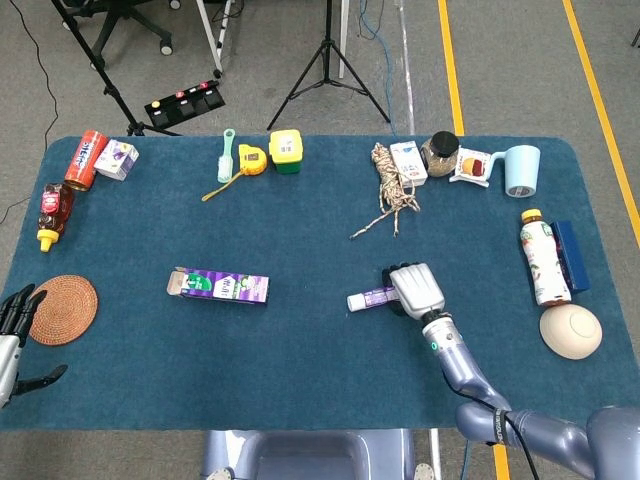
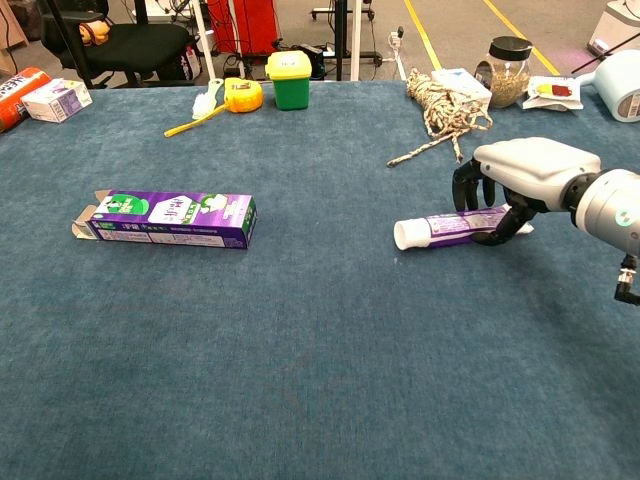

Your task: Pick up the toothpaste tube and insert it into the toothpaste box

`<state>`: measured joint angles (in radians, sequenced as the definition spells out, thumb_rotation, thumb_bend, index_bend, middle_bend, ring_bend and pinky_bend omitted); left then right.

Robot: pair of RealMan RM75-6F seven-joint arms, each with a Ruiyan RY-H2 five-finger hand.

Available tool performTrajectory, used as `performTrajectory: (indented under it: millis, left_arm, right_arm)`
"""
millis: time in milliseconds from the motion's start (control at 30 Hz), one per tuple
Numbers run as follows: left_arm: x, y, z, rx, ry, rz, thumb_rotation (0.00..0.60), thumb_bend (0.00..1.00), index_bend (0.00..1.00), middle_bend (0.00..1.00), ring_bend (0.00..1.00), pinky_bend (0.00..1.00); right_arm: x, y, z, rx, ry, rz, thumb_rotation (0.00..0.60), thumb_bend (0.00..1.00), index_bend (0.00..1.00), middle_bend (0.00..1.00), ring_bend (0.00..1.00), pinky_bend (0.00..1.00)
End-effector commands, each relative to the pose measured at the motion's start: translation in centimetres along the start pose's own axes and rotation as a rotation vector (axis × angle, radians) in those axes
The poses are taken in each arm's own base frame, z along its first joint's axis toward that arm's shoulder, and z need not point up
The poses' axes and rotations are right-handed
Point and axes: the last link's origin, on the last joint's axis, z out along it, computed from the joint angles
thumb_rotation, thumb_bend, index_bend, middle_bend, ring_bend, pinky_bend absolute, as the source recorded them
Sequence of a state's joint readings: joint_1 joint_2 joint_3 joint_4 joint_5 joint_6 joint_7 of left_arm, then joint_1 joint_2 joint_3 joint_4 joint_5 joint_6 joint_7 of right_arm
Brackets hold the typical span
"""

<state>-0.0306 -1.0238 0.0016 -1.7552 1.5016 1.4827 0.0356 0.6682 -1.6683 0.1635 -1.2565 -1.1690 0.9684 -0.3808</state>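
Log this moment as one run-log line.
stage: grasping | right hand: curled over toothpaste tube, tube on table | left hand: idle, empty | toothpaste box: flat, untouched
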Motion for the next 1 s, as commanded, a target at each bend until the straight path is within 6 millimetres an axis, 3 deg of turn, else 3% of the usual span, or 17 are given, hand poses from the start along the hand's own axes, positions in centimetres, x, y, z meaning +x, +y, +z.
performTrajectory:
  millis: [33, 167, 433, 500, 700, 833, 1000]
  left_arm:
    - [0.0, 0.0, 0.0, -0.001, 0.000, 0.001, 0.600, 0.00, 0.00, 0.00, 0.00, 0.10]
    - [0.0, 0.0, 0.0, 0.000, -0.001, -0.001, 0.600, 0.00, 0.00, 0.00, 0.00, 0.10]
    - [-0.1, 0.0, 0.5, 0.003, -0.009, 0.004, 0.600, 0.00, 0.00, 0.00, 0.00, 0.10]
    - [-0.2, 0.5, 1.4, -0.032, -0.003, 0.024, 0.600, 0.00, 0.00, 0.00, 0.00, 0.10]
    - [-0.2, 1.6, 4.2, -0.117, -0.009, 0.100, 0.600, 0.00, 0.00, 0.00, 0.00, 0.10]
    - [-0.5, 4.6, 8.0, -0.297, -0.058, 0.172, 0.600, 0.00, 0.00, 0.00, 0.00, 0.10]
    - [-1.3, 6.8, 10.7, -0.398, -0.134, 0.184, 0.600, 0.00, 0.00, 0.00, 0.00, 0.10]
  right_arm:
    - [-0.1, -0.1, 0.0, 0.007, 0.001, 0.006, 0.600, 0.39, 0.53, 0.53, 0.48, 0.49]
    - [0.0, -0.3, -0.2, 0.020, 0.018, 0.044, 0.600, 0.44, 0.57, 0.58, 0.53, 0.51]
    - [2.4, 0.3, -1.9, 0.053, 0.088, 0.121, 0.600, 0.45, 0.58, 0.59, 0.54, 0.52]
    - [3.8, 0.9, -2.9, 0.055, 0.113, 0.129, 0.600, 0.45, 0.58, 0.59, 0.54, 0.52]
    - [5.4, 1.9, -4.0, 0.049, 0.127, 0.113, 0.600, 0.45, 0.59, 0.60, 0.55, 0.53]
    - [6.8, 2.7, -5.1, 0.036, 0.161, 0.106, 0.600, 0.45, 0.59, 0.60, 0.56, 0.53]
    - [7.6, 3.5, -5.8, 0.023, 0.175, 0.093, 0.600, 0.45, 0.60, 0.61, 0.56, 0.53]
